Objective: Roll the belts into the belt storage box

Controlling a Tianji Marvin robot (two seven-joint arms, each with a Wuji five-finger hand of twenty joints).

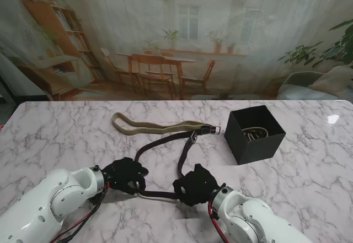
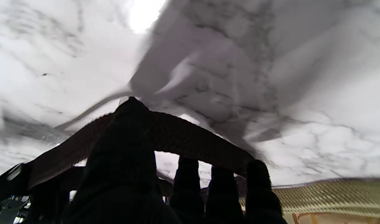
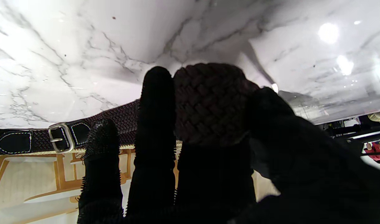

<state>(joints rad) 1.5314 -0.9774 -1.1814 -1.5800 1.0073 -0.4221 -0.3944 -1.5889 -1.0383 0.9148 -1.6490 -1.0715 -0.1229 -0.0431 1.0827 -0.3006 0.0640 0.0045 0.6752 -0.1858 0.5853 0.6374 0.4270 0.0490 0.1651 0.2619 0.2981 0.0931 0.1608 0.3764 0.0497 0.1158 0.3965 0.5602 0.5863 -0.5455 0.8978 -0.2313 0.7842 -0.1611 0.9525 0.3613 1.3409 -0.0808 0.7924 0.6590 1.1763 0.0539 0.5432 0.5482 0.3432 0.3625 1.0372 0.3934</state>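
Starting on the left of the marble table [image 1: 66, 133]: the left hand [image 1: 126, 174], in a black glove, sits low on the tabletop with its fingers curled over a middle stretch of the dark brown braided belt [image 1: 160, 142]. The left wrist camera shows the fingers [image 2: 190, 183] hooked under a stretch of that woven strap, which arches across them, and it's still closing on the belt there.

From that hand the brown belt loops away from me, runs up toward its buckle end [image 1: 193, 138], then doubles back down to the right hand. A thin strip of it also runs straight between the two hands.

Farther from me, a tan webbing belt [image 1: 154, 125] lies loose and roughly flat across the middle of the table, its metal buckle [image 1: 215, 129] pointing right, just beside the box.

The right hand [image 1: 197, 184], also gloved in black, is nearer to me and right of centre. Its wrist view shows a flat stretch of the braided strap [image 3: 210, 102] pinched between the thumb and fingers, so it's clamped around a bit of belt.

Far right: the black belt storage box [image 1: 255, 134] stands open, with what looks like a coiled belt [image 1: 255, 132] already inside.
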